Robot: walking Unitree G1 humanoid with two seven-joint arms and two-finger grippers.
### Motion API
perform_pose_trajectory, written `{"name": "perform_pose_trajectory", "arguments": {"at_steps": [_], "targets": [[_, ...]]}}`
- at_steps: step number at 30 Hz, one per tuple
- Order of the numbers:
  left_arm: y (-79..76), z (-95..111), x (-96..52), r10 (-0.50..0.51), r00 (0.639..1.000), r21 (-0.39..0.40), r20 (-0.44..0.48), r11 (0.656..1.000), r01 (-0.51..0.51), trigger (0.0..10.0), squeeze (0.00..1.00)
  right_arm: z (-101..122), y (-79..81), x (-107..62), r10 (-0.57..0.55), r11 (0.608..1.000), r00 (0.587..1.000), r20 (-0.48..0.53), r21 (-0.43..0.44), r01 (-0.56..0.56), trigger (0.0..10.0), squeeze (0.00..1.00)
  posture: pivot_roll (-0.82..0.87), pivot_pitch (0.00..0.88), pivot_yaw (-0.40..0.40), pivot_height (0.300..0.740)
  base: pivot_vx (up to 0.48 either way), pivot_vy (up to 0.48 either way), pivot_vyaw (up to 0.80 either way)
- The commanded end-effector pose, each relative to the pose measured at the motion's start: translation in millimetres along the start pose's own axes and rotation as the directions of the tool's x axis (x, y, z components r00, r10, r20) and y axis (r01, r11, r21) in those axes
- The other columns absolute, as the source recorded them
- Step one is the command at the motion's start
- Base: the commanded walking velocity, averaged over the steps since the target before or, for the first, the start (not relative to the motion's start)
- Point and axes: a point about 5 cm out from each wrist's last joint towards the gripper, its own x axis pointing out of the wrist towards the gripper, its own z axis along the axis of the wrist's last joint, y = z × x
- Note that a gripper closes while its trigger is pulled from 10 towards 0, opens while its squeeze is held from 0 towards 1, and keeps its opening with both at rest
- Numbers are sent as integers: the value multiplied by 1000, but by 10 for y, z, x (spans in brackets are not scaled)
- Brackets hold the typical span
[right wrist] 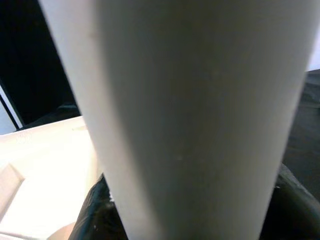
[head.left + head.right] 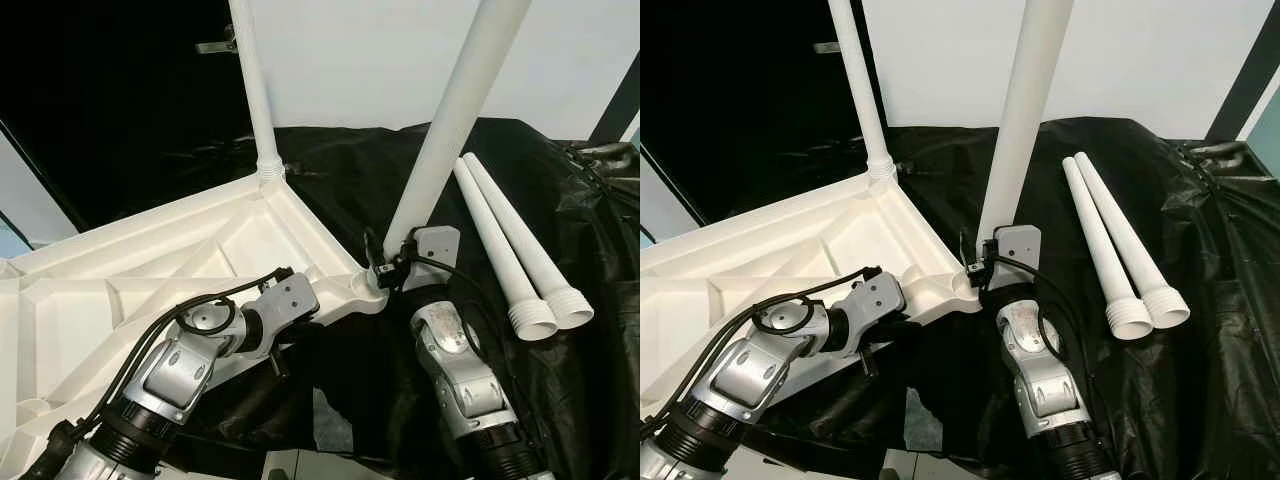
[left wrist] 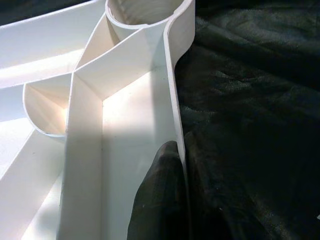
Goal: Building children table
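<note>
my right gripper (image 2: 385, 268) is wrapped around the base of a white table leg (image 2: 455, 110), fingers closed on it right where it meets the near corner socket of the upturned tabletop (image 2: 150, 270). in my right wrist view the leg runs straight up between my fingers, across the way they point, so its long axis is close to upright, leaning a little away toward the far right at its top. that lean is what the next move turns on, i judge: the threaded foot has to sit square in the socket before turning will seat it.

my left gripper (image 2: 275, 352) reaches down over the near edge of the tabletop; the left wrist view shows one black finger (image 3: 157, 200) pressed against the inner face of the rim (image 3: 175, 100), with the other side of the rim hidden against dark cloth (so i read it as pinching the rim to steady it, but i cannot tell for certain).

further out, a second leg (image 2: 255, 85) already stands in the far corner socket. two spare legs (image 2: 520, 255) lie side by side on the black sheet (image 2: 590, 400) to my right, threaded ends toward me, nearer my right arm than my left.
</note>
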Motion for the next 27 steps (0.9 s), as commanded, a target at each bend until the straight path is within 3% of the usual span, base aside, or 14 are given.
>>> {"name": "perform_pose_trajectory", "arguments": {"at_steps": [1,2,3,4,10,11,12,13,14,15,19,22,27], "targets": [[99,168,-86,49,997,59,55,997,-53,10000,0,-71,19,-3,18,1000,999,-39,3,-18,10000,0,81,0,39,740,0,0,0],[89,166,-89,37,998,55,59,998,-40,10000,259,-57,23,-1,28,1000,999,-31,4,-28,10000,0,80,0,39,740,0,0,0],[89,166,-89,37,998,55,59,998,-40,10000,259,-57,23,-1,28,1000,999,-31,4,-28,10000,0,80,0,39,740,0,0,0],[81,167,-91,28,998,58,63,998,-32,10000,1000,-45,23,1,34,999,999,-24,3,-34,10000,0,78,0,40,740,0,0,0],[32,172,-91,0,998,89,63,996,-6,10000,1000,-39,22,8,55,998,998,-23,-3,-55,10000,0,79,0,37,740,0,0,0],[-4,172,-93,-18,998,111,61,994,11,10000,882,-38,20,11,64,998,998,-26,-7,-64,10000,0,79,0,36,740,0,0,0],[-4,172,-93,-18,998,111,61,994,11,10000,882,-38,20,11,64,998,998,-26,-7,-64,10000,0,79,0,36,740,0,0,0],[-35,174,-97,-35,998,123,61,992,27,10000,580,-27,17,17,75,997,997,-24,-5,-75,10000,0,78,0,37,740,0,0,0],[-35,174,-97,-35,998,123,61,992,27,10000,580,-27,17,17,75,997,997,-24,-5,-75,10000,0,78,0,37,740,0,0,0],[-54,178,-102,-46,997,128,65,991,37,10000,0,-14,17,23,90,996,996,-23,2,-90,10000,0,78,0,38,740,0,0,0],[-56,220,-144,-63,992,115,111,992,50,10000,0,31,5,34,151,988,988,-16,-1,-151,10000,0,76,0,39,740,0,0,0],[90,411,-294,-4,963,128,270,991,-32,10000,0,67,-157,35,254,966,966,-52,-28,-256,10000,0,71,0,37,740,0,0,0],[253,554,-401,31,933,81,359,995,-64,10000,0,-3,-294,37,320,935,940,-119,-118,-333,10000,0,66,0,30,740,0,0,0]]}}
